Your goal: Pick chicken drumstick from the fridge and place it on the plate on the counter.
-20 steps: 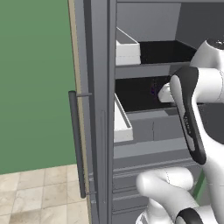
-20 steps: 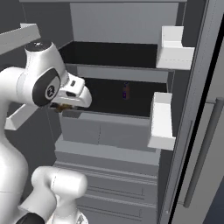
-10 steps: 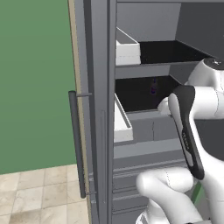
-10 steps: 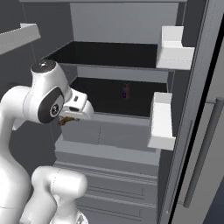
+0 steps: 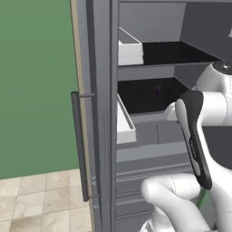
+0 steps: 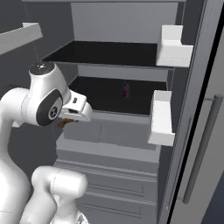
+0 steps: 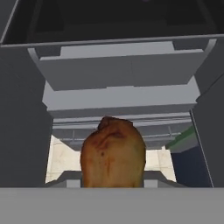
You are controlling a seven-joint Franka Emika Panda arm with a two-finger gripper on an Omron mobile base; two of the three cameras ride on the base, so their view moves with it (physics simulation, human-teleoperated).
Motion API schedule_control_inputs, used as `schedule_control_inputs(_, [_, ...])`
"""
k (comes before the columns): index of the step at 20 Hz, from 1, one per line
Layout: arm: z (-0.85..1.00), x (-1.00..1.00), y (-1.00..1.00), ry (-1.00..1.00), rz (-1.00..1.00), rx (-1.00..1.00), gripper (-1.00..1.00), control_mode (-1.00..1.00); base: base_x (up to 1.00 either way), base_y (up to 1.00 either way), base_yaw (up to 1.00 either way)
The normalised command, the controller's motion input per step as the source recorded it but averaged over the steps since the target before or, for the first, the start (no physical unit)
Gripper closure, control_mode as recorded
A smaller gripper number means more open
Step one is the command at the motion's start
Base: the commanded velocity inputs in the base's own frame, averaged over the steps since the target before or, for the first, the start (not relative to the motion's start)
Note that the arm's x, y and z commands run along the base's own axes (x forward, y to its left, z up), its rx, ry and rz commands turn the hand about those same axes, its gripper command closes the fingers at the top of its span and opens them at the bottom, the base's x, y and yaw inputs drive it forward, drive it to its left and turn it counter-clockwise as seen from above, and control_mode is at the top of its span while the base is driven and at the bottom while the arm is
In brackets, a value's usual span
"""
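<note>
The chicken drumstick (image 7: 113, 153), an orange-brown lump, sits close in front of the hand camera and covers the fingertips. In the right base view it shows as a small brown bit (image 6: 64, 124) under the white hand. My gripper (image 6: 68, 121) is shut on it, just outside the fridge (image 6: 118, 48), level with the grey drawer fronts below the dark shelves. The fridge (image 5: 149, 95) stands open ahead in the left base view, with my forearm in front of it. The plate and the counter are out of view.
A tiny purple item (image 6: 126, 89) stays at the back of the lower dark shelf. White door bins (image 6: 162, 118) hang on the open right door with its dark bar handle (image 6: 201, 148). A second door with a bin (image 5: 124, 122) and a handle (image 5: 79, 145) stands at the left.
The arm has drawn back and down out of the shelf space, carrying the drumstick from shelf height to the level of the drawer fronts.
</note>
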Motion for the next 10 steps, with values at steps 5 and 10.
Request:
schedule_control_inputs(5, [0.00,0.00,0.00,0.00,0.00,0.00,1.00,1.00,-0.69,0.11,0.00])
schedule_control_inputs(10, [0.00,0.00,0.00,0.00,0.00,0.00,1.00,1.00,-0.88,0.22,0.13])
